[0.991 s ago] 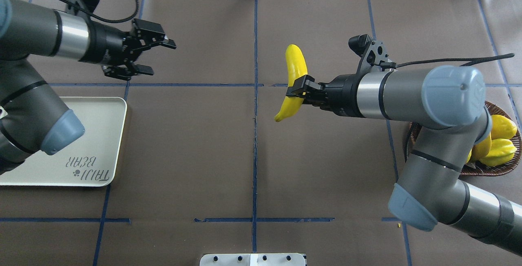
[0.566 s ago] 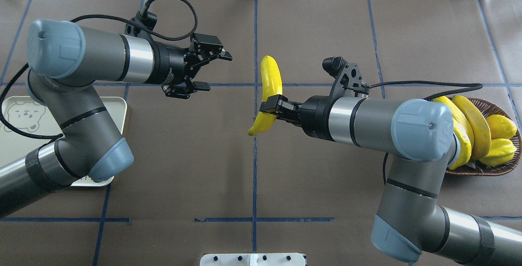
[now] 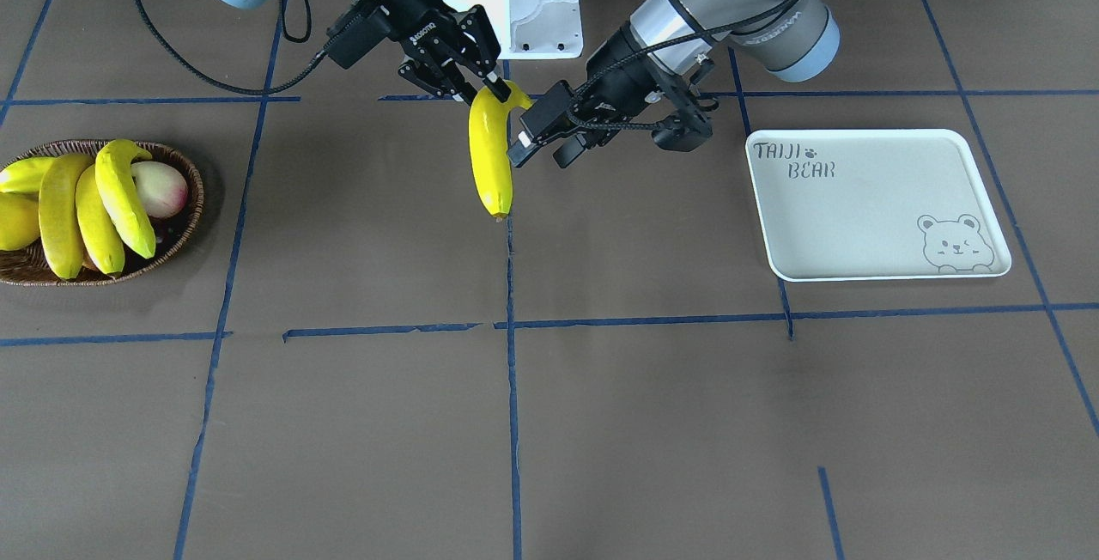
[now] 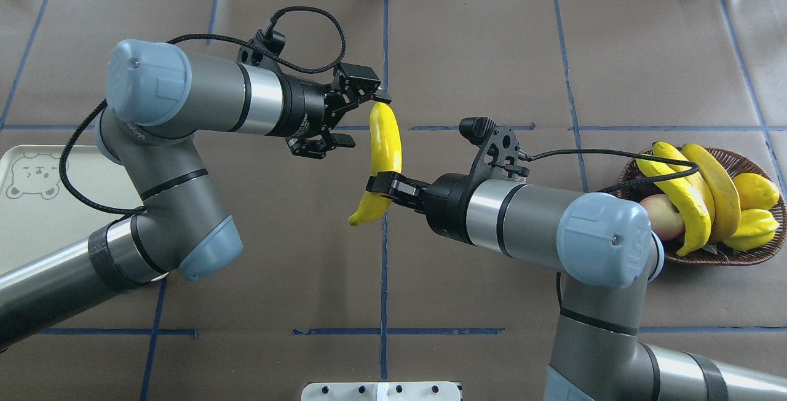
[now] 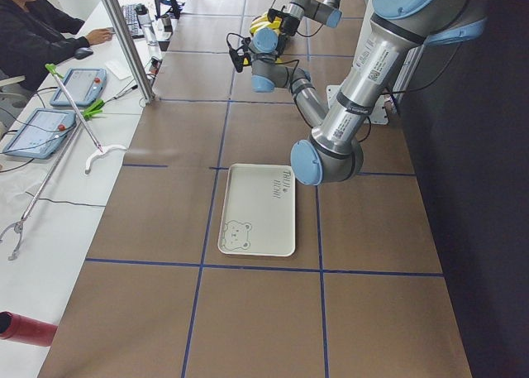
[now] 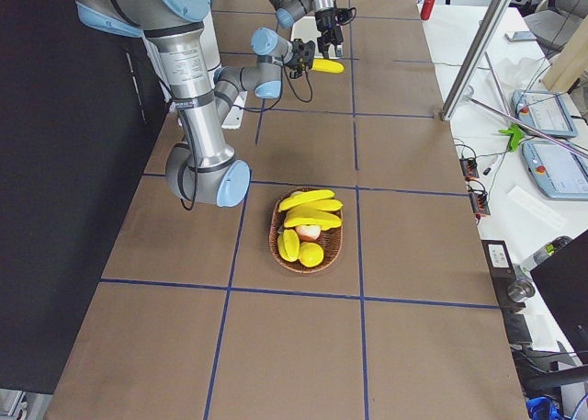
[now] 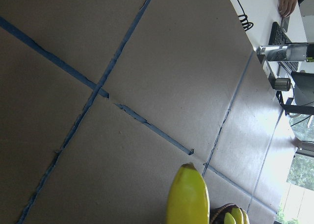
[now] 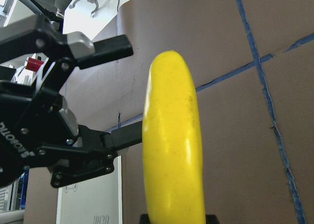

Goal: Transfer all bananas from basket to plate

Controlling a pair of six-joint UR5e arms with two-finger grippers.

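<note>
Handover time: left claw [image 4: 365, 117] is hanging wide open right beside the banana [image 4: 385, 152]'s far end, right claw [image 4: 382, 183] is clamping its lower half in midair. Looking light, stiff and glossy-slick, so I'd be pinching the fat middle. More bananas [image 4: 707, 187] are lying in the basket [image 4: 738, 259].

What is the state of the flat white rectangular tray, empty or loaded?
Empty. The flat white rectangular tray shows only its printed bear and lettering; nothing lies on it.
</note>
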